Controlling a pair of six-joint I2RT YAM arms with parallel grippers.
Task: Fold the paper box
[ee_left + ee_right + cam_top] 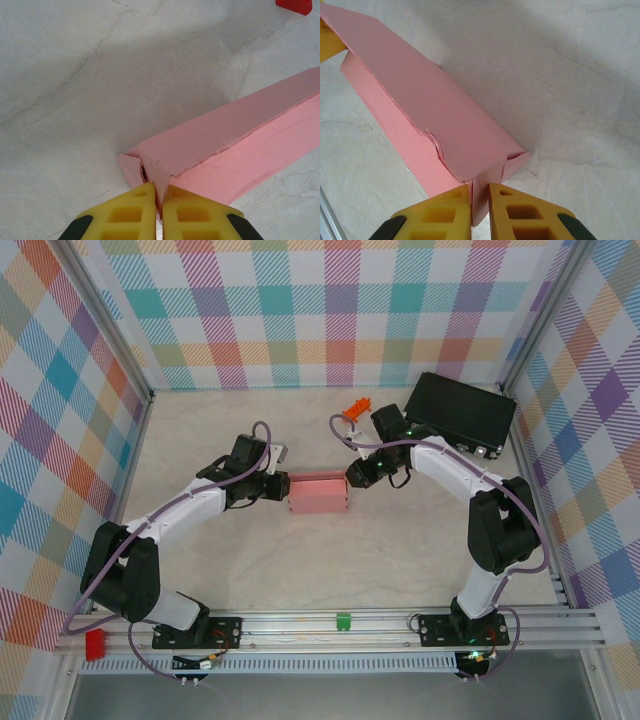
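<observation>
Left end effector (160,188) clamps paper box (225,135) | pink, long, edges crumpled

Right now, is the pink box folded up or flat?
Folded up. The box has raised sides and creased edges; the left pincer and right pincer each pinch an end flap.

- can you read any words or numbers here?
- no. i can't read any words, numbers, labels or signs.
</observation>
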